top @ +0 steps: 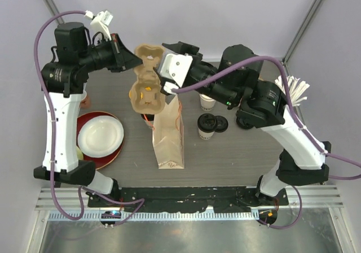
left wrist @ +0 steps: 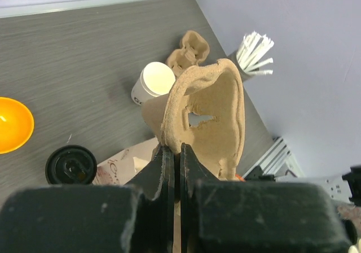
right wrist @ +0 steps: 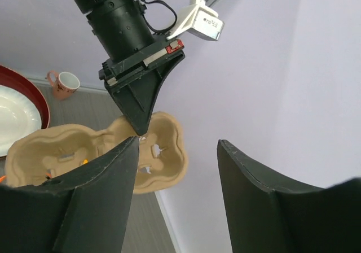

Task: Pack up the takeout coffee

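My left gripper (top: 128, 58) (left wrist: 175, 149) is shut on the edge of a tan cardboard cup carrier (top: 145, 78) (left wrist: 211, 112) and holds it in the air above the back of the table. My right gripper (top: 169, 88) (right wrist: 177, 145) is open and empty beside the carrier (right wrist: 84, 151). One white paper cup with a black lid (top: 206, 126) (left wrist: 70, 165) stands right of a brown paper bag (top: 168, 134). A second white cup (top: 207, 101) (left wrist: 155, 81) stands behind it with no lid. A loose black lid (top: 220, 123) lies beside the lidded cup.
A red plate (top: 110, 151) with a white dish (top: 100, 135) sits front left. An orange bowl (left wrist: 11, 124) lies under the carrier. A holder of white straws (top: 293, 89) (left wrist: 254, 52) stands at the right. A pinkish handled cup (right wrist: 62, 83) stands back left.
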You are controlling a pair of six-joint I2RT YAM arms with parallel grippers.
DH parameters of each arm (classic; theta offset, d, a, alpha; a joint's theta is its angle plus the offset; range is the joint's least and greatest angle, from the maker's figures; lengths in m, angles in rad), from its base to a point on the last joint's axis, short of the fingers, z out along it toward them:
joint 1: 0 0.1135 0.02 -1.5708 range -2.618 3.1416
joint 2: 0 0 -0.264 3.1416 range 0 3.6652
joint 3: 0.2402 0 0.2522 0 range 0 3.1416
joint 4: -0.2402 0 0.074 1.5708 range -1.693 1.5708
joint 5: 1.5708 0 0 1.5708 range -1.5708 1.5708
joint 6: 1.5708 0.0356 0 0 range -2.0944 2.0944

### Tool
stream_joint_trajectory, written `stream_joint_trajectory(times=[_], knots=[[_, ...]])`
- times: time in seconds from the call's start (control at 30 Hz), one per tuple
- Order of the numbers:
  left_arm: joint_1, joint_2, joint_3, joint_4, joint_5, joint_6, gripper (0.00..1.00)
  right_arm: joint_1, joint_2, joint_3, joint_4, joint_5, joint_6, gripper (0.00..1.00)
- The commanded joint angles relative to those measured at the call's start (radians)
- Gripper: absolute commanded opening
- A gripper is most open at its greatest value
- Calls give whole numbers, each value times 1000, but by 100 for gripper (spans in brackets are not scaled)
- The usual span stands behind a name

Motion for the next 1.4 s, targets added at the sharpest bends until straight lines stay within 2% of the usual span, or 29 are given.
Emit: stream_joint_trajectory(times=[0.0, 0.13, 0.17, 0.27, 0.37, 0.5, 0.77, 0.97, 1.07, 1.2, 1.33, 1.37], knots=[[-45, -62, 38, -57, -59, 77, 0, -24, 108, 89, -169, 19, 84, 63], [-69, -82, 29, -57, -67, 74, 0, -23, 154, 153, -272, -17, 86, 64], [-74, -85, 29, -51, -69, 72, 0, -24, 168, 173, -310, -46, 90, 62], [-91, -90, 55, -39, -76, 69, 0, -24, 167, 184, -333, -53, 89, 57], [-97, -80, 116, -34, -104, 72, 0, -17, 164, 164, -324, -65, 81, 57], [-97, -77, 130, -25, -130, 67, 0, 12, 160, 127, -272, 67, 45, 57], [-102, -85, 96, -17, -52, 31, 0, 19, 173, 112, -237, 139, -12, 52], [-114, -90, 66, -8, -30, 15, 0, 19, 214, 118, -227, 225, -54, 42], [-123, -94, 12, 6, -18, 3, 0, 19, 220, 107, -224, 239, -68, 42], [-137, -93, -13, 23, -1, -11, 0, 19, 226, 97, -230, 230, -85, 47], [-139, -88, 1, 24, -4, -14, 0, 17, 231, 94, -227, 237, -91, 46], [-139, -85, 3, 24, -3, -15, 0, 19, 233, 92, -226, 240, -94, 42]])
